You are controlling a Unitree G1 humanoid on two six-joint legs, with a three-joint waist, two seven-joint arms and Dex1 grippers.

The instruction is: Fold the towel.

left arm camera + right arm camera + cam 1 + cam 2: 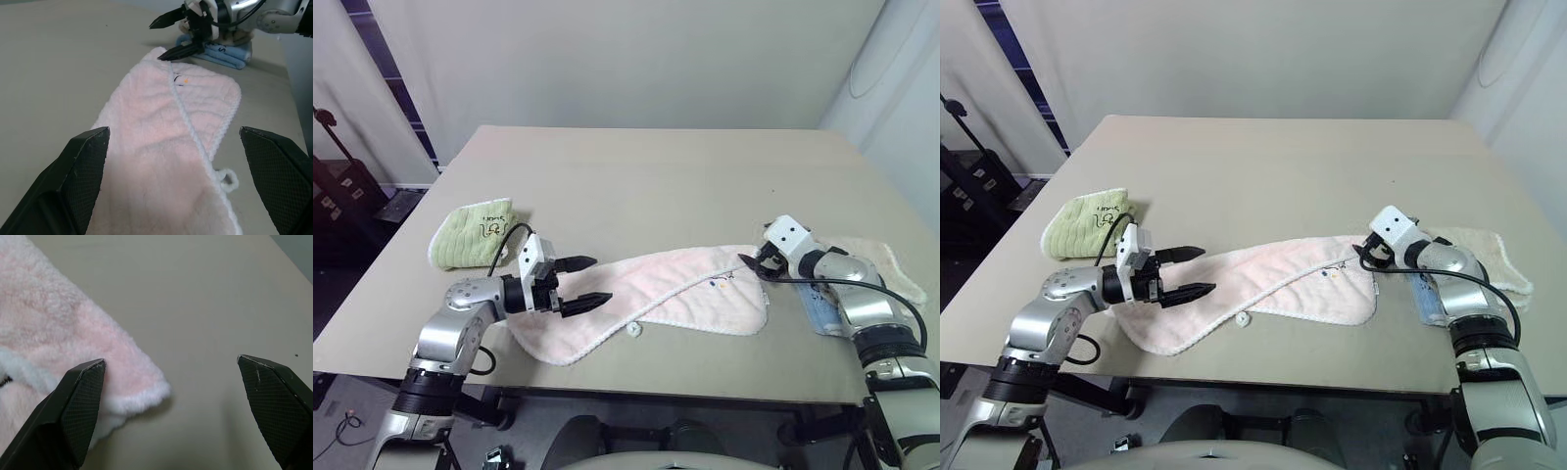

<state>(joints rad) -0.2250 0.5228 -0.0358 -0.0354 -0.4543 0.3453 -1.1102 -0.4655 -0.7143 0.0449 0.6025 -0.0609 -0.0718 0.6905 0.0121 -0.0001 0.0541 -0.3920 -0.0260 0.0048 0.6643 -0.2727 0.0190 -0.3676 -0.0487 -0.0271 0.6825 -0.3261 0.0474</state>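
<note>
A pink towel (656, 294) lies half-folded along the table's (646, 176) near edge. The left gripper (585, 284) hovers wide open and empty over its left end; the right gripper (751, 264), also wide open and empty, is at its right corner. A green towel (470, 232) lies farther left.

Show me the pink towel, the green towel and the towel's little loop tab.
pink towel (685, 284), left eye view, middle of cloth.
green towel (470, 233), left eye view, its centre.
loop tab (228, 179), left wrist view, the ring.

Far half of table (646, 166): bare, open to pass.
Left edge: green towel (470, 233).
Right edge: cream towel (876, 262) (blue cloth (819, 309) alongside).
</note>
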